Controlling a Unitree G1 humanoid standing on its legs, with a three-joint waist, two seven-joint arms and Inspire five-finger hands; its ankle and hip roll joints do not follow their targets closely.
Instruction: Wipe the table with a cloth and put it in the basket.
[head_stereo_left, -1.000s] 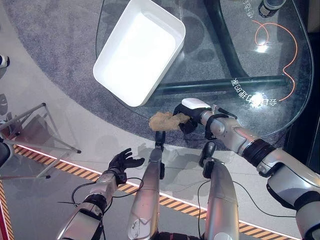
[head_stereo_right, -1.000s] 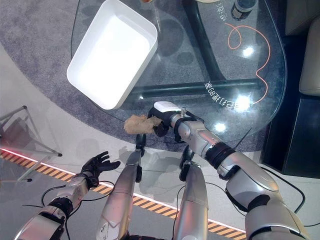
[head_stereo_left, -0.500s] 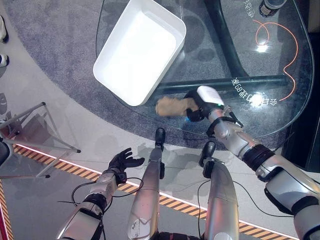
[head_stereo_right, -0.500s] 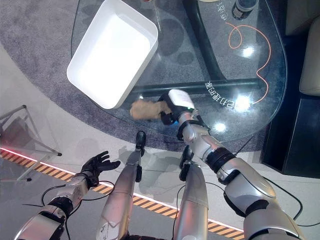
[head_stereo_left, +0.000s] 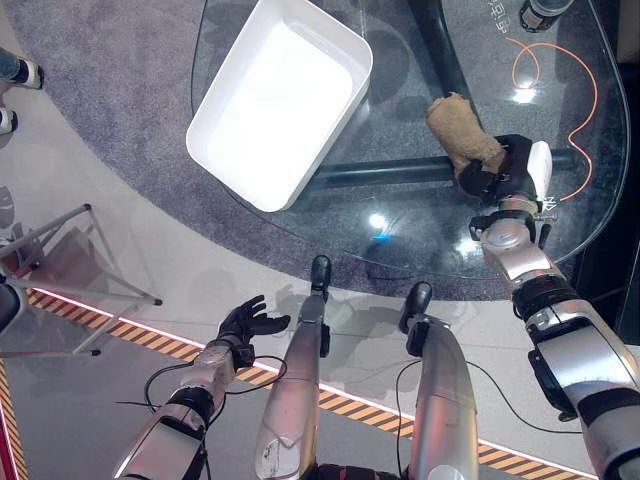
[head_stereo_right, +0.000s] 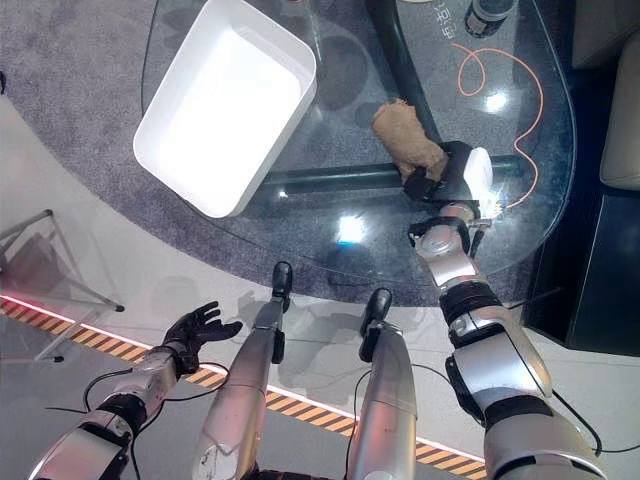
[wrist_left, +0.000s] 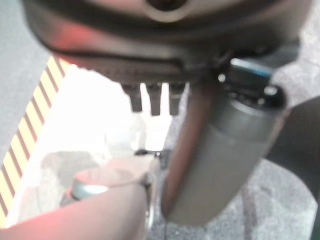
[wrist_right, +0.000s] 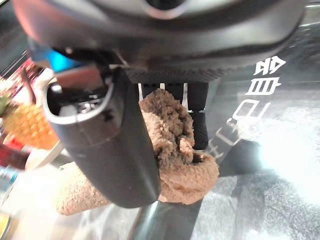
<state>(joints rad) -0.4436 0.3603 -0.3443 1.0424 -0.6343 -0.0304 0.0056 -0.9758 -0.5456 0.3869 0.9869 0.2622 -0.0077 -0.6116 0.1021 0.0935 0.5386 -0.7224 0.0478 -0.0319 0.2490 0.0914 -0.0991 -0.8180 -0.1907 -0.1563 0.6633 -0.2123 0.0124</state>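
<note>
A crumpled tan cloth (head_stereo_left: 458, 130) lies on the glass table (head_stereo_left: 400, 215), right of centre. My right hand (head_stereo_left: 508, 170) is shut on the cloth (wrist_right: 175, 150), its fingers and thumb curled round one end while the rest trails away toward the far side (head_stereo_right: 405, 135). A white rectangular basket (head_stereo_left: 275, 100) stands on the table's far left part with nothing in it. My left hand (head_stereo_left: 245, 322) hangs low over the floor at the lower left, away from the table, its fingers spread open and holding nothing.
An orange cord (head_stereo_left: 570, 90) loops over the table's far right part, and a dark bottle (head_stereo_left: 540, 12) stands at the far edge. A metal stand (head_stereo_left: 60, 270) is on the floor at the left. A striped line (head_stereo_left: 150, 340) crosses the floor.
My right hand has swept the cloth from the table's near edge toward the right and farther in. The left hand has stayed put.
</note>
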